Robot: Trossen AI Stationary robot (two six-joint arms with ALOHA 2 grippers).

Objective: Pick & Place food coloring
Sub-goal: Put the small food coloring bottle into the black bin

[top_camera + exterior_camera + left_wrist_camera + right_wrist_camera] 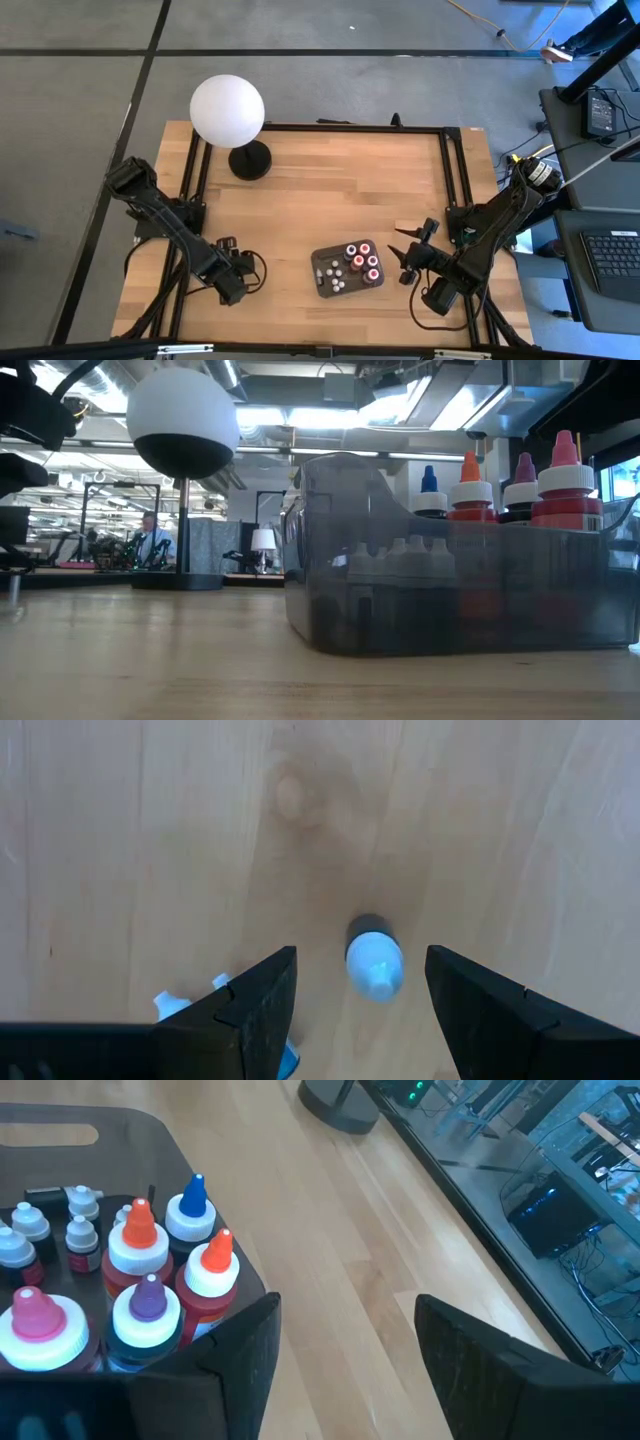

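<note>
One bottle (375, 960) between open left claw (360, 1010) | wooden table (150, 840)

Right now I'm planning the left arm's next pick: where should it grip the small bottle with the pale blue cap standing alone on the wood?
Grip the dark body of the small blue-capped bottle from straight above; it stands upright between the left gripper's open jaws.
</note>
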